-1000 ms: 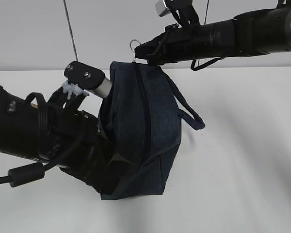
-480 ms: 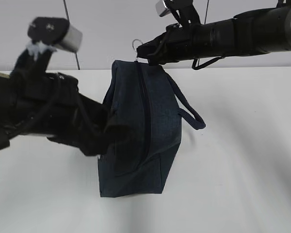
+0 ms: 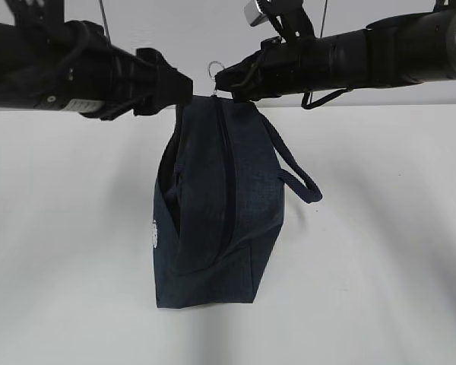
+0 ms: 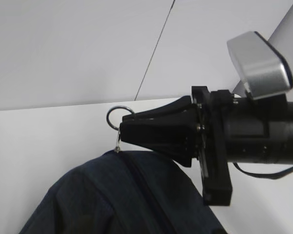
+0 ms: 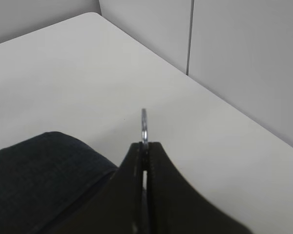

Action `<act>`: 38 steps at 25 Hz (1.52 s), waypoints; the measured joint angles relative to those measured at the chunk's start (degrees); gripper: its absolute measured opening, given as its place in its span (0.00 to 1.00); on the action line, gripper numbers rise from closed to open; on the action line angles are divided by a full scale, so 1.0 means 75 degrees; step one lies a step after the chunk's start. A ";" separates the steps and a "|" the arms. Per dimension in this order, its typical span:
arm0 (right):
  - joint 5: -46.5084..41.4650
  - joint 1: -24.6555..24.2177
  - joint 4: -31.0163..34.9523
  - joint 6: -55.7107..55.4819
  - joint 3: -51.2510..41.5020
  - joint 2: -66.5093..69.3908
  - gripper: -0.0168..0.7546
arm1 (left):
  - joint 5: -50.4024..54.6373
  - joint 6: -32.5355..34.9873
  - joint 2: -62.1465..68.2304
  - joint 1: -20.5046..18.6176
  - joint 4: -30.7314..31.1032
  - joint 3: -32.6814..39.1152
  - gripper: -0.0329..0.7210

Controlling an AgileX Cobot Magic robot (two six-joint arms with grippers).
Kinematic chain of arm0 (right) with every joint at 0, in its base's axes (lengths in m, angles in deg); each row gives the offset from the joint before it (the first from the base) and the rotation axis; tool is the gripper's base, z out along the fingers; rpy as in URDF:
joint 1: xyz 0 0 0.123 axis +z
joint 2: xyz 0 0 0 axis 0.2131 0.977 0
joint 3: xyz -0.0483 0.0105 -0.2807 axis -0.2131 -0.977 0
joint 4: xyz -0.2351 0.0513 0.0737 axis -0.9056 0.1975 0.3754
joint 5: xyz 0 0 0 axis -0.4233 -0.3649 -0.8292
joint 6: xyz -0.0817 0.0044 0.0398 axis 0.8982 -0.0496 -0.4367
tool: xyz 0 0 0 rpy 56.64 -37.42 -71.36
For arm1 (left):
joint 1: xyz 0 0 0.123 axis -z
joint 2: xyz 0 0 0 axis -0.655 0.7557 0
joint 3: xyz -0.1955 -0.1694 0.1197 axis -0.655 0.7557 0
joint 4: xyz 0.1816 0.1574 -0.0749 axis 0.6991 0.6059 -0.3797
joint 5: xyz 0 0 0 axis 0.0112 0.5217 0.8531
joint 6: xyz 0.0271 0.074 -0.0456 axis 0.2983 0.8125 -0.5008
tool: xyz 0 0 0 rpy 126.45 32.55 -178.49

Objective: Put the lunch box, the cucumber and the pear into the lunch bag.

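Observation:
The dark navy lunch bag (image 3: 220, 213) stands on end on the white table, zip running down its front. My right gripper (image 3: 222, 82) is shut on the bag's silver ring pull (image 3: 211, 70) at the top; the ring also shows in the right wrist view (image 5: 144, 124) and the left wrist view (image 4: 118, 117). My left gripper (image 3: 181, 87) is at the bag's top left corner; its jaws do not show clearly. The left wrist view looks across at the bag's top. The lunch box, cucumber and pear are out of view.
A padded loop handle (image 3: 296, 179) hangs off the bag's right side. The white table (image 3: 380, 228) spreads around the bag. A grey wall with a vertical seam (image 3: 105, 23) is behind.
My left arm has risen from low beside the bag's left side to the level of the bag's top. The right gripper has kept hold of the ring pull without moving.

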 joint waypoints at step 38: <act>0.0028 0.0000 0.0000 0.0000 0.0005 0.0000 0.02 | 0.2066 -0.1330 0.2553 -0.0997 0.1071 -0.2344 0.42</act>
